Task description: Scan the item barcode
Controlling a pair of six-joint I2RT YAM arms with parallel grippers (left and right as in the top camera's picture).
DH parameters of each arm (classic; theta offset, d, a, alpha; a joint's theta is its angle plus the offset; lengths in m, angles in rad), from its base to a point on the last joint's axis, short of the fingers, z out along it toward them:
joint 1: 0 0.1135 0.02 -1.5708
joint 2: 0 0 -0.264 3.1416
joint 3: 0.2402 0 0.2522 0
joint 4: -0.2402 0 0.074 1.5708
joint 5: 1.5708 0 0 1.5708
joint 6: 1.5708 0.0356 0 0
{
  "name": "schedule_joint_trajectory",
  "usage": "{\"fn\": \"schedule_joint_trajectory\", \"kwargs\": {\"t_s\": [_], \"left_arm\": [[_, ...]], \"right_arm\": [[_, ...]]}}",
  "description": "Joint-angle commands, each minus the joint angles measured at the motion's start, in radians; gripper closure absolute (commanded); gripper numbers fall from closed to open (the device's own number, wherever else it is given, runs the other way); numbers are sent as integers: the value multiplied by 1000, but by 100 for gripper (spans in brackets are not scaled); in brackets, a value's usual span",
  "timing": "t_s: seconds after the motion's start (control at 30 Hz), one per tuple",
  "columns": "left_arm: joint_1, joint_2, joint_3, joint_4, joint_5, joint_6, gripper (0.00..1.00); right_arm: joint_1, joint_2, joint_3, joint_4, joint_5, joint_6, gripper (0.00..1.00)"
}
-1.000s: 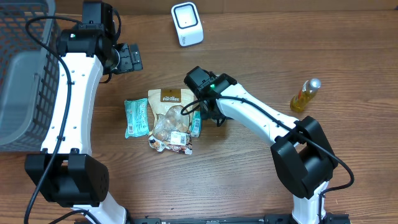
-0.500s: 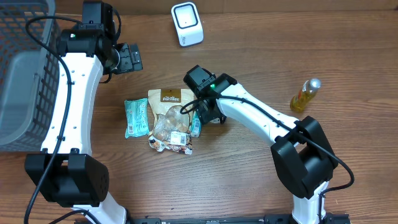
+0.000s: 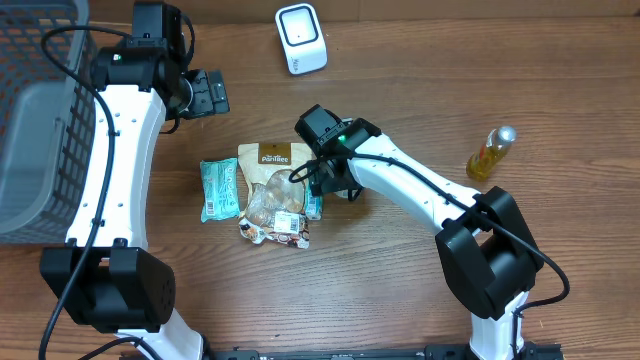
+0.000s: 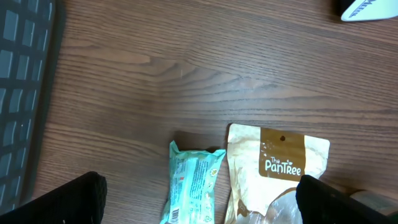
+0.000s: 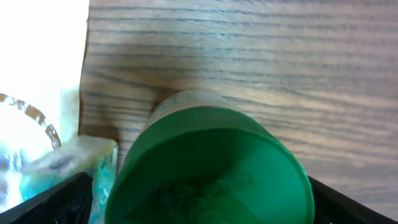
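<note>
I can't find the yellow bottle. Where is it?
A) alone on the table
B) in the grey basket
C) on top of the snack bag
A: the yellow bottle sits on the bare table, well apart from the snack bag and the basket.

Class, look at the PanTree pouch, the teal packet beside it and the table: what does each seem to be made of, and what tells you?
PanTree pouch: likely matte paper-look film, tan, with a clear window. Teal packet: probably thin glossy plastic film; crimped, crinkled end. Table: wood or wood-look laminate; grain lines show.
</note>
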Motion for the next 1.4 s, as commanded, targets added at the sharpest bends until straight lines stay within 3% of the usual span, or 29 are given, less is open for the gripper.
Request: {"fn": "schedule_joint_trajectory", "kwargs": {"t_s": [0.0, 0.1, 0.27, 0.57, 0.83, 1.03, 1.27, 1.37], "left_arm": [[-6, -8, 12, 0, 2, -3, 0], [-6, -8, 12, 0, 2, -3, 0], [-6, -8, 12, 0, 2, -3, 0], [-6, -8, 12, 0, 2, -3, 0], [-6, -8, 12, 0, 2, -3, 1], [-6, -8, 12, 0, 2, -3, 1], [-6, -8, 12, 0, 2, -3, 0], [-6, -8, 12, 0, 2, -3, 0]], "right_arm": [[2, -2, -6, -11, -3, 222, 0], [2, -2, -6, -31, -3, 298, 0], [2, -2, -6, -19, -2, 296, 0], [2, -2, -6, -15, -1, 296, 28], [2, -2, -6, -16, 2, 230, 44], [2, -2, -6, -20, 66, 194, 45], [2, -2, -6, -19, 139, 2, 45], [2, -2, -6, -16, 141, -51, 40]]}}
